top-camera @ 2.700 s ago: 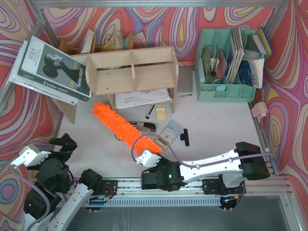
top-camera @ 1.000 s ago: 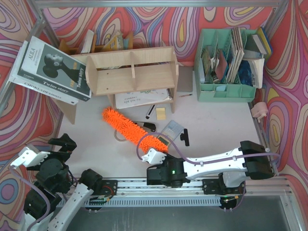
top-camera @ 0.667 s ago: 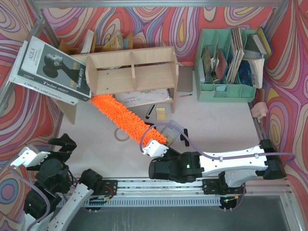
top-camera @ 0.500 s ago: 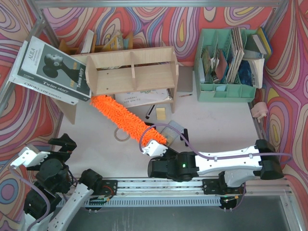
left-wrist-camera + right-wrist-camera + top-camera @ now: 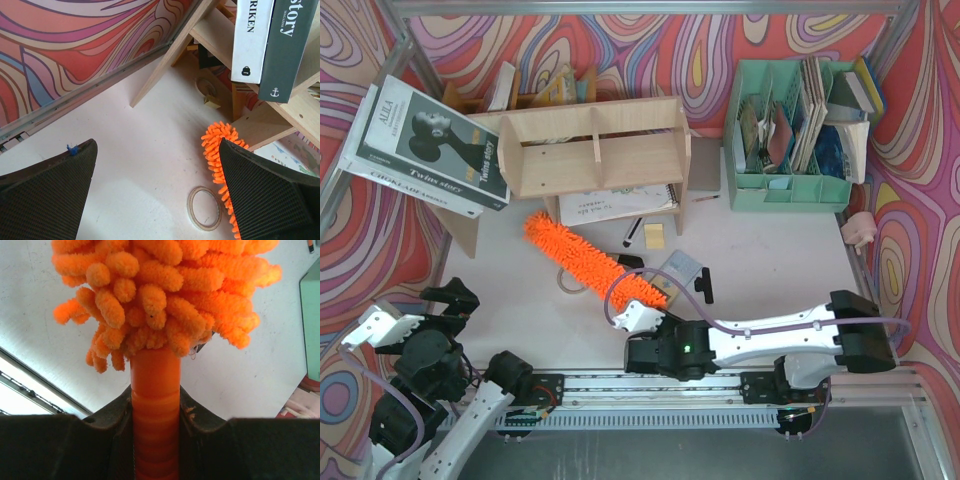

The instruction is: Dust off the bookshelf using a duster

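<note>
Right wrist view gives us the plainest look: the right gripper [image 5: 155, 407] is clamped tight on the smooth, ribbed orange plastic handle of the duster [image 5: 160, 300], whose fat chenille tufts bush out just above the jaws. From the top external camera we see the fluffy orange head slanting over the pale table [image 5: 770, 250], its tip near the bookshelf [image 5: 595, 150], a light plywood unit with flat dividers. Our left gripper [image 5: 157, 185] gapes wide, holding nothing, its dark pads [image 5: 45, 190] mesh-textured.
</note>
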You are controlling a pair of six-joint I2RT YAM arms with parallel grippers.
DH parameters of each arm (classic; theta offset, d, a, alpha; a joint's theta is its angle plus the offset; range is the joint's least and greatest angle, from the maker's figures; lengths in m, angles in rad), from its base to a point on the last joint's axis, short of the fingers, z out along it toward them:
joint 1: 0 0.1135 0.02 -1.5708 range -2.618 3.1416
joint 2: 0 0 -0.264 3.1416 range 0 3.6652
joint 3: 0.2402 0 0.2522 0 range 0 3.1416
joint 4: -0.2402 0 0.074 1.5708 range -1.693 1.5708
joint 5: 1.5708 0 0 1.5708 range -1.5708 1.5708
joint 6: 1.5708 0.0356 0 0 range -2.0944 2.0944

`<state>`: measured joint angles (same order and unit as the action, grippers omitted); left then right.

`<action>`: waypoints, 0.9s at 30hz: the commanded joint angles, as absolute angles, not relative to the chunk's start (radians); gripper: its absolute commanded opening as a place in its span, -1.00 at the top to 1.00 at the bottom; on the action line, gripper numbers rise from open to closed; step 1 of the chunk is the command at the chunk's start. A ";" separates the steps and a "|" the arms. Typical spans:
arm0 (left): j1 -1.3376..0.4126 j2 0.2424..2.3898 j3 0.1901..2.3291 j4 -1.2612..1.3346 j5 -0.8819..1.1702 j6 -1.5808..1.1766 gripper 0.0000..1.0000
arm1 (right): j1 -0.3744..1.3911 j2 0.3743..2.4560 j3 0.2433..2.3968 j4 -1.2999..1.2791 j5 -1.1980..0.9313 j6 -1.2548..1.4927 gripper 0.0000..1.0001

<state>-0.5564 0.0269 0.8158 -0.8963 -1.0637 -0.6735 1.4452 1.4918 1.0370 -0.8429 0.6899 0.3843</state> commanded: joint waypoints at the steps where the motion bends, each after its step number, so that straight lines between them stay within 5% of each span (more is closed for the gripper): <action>1: -0.552 0.025 0.815 -0.900 -1.082 -0.673 -0.97 | 1.448 1.378 1.082 -0.834 0.770 0.335 1.00; 16: -0.553 0.034 0.815 -0.897 -1.086 -0.668 -0.97 | 1.468 1.296 1.105 -0.844 0.590 0.220 1.00; 27: -0.552 0.023 0.818 -0.903 -1.091 -0.667 -0.97 | 1.569 1.374 1.268 -0.792 0.665 0.107 1.00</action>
<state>-0.5560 0.0273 0.8158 -0.8963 -1.0645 -0.6735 1.5555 1.3708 1.1839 -0.8490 0.5793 0.1738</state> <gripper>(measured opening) 0.984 0.332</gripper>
